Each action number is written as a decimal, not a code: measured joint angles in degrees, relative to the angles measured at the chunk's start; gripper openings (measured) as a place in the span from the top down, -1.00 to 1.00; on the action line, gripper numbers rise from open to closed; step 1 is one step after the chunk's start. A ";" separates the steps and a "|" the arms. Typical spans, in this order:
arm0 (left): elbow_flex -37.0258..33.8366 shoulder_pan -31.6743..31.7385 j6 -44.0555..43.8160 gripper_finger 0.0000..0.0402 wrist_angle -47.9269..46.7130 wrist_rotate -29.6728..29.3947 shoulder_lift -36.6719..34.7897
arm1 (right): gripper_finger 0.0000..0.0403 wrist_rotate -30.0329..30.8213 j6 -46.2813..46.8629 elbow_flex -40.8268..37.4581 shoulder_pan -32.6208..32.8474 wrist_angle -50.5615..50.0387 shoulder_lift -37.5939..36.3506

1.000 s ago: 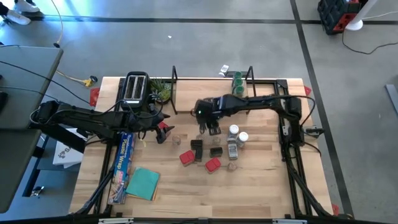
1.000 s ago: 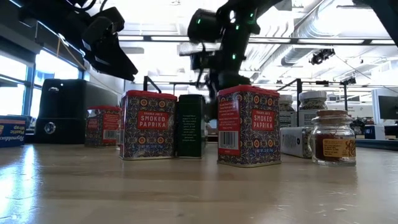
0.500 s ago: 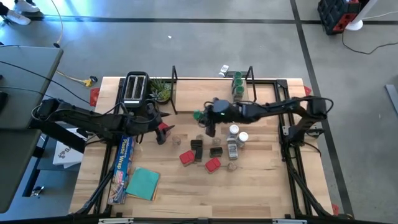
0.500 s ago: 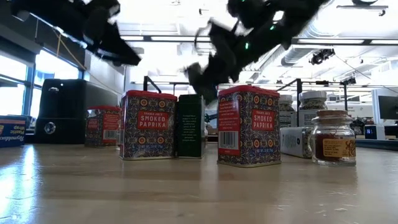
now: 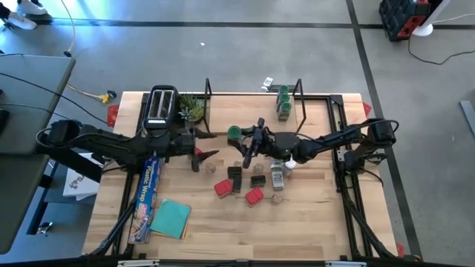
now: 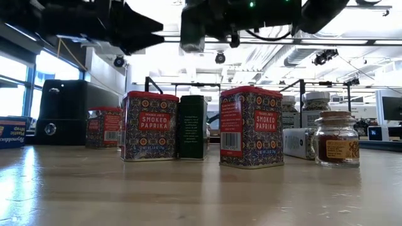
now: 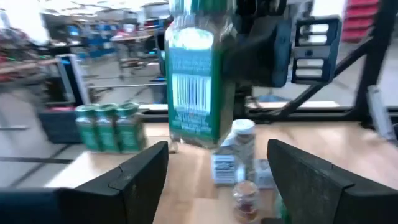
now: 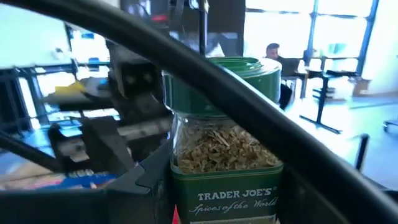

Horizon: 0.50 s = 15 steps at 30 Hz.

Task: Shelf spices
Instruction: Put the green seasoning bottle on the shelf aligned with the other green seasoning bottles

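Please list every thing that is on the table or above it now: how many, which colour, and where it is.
held jar: one, green lid, in the air in front of the shelf
shelf jars: three, green lids, on the shelf
tins: three, red, table middle
dark tins: three, between the red ones
clear jars: three, white lids, one lying
small cork-topped jars: four, spread about the table middle
toaster: one, black, back left
plastic wrap box: one, blue, left
cloth: one, teal, front left
right claw: shut on the held jar
left claw: open, facing it
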 joint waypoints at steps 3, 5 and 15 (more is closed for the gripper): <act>0.11 2.06 -2.18 -0.42 4.77 5.02 3.91 | 0.07 -2.30 -0.08 0.00 0.02 0.13 0.00; 0.61 3.08 -3.43 -0.45 7.21 6.58 6.81 | 0.07 -3.67 -0.36 0.00 0.00 0.41 0.04; 7.20 4.14 -4.38 -0.52 10.23 11.83 16.61 | 0.07 -8.63 -1.39 0.00 0.01 1.62 0.04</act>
